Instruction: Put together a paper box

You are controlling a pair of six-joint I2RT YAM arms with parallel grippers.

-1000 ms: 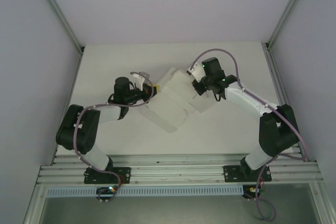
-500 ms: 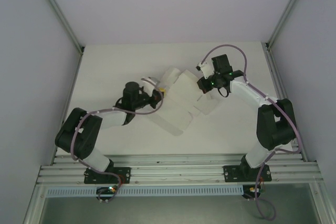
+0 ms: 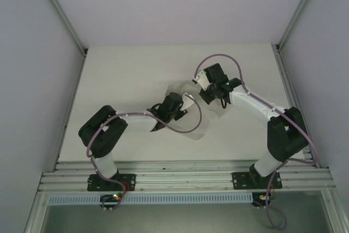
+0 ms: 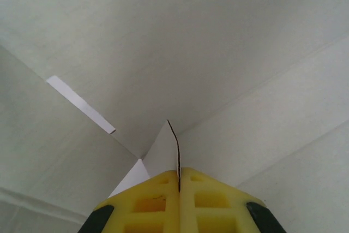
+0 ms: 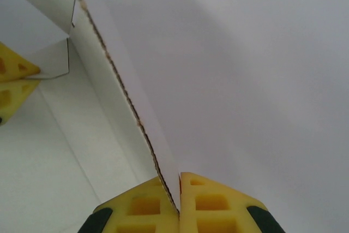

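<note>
The pale counter [image 3: 109,75] is the biggest thing here. Over its middle sits the plain white thin-cardboard paper box [image 3: 191,123], held between my two arms; I cannot tell whether its lower edge touches the surface.

By my judgement the job is under half done. Some panels are bent up along their creases and meet in an inside corner, but the flaps hang loose, nothing looks tucked, and no closed box shape shows. Folding the walls square and locking the tabs is what remains. A narrow white strip [image 4: 82,105] on one panel may be a slot or a tab (too plain to say which).

My left jaws are together, their yellow foam pads [image 4: 152,205] pinched on the thin edge of an upright flap near that corner. My right jaws are likewise clamped, pads [image 5: 212,205] squeezing the raw edge of a large panel, with the left pads in sight just beyond it.
</note>
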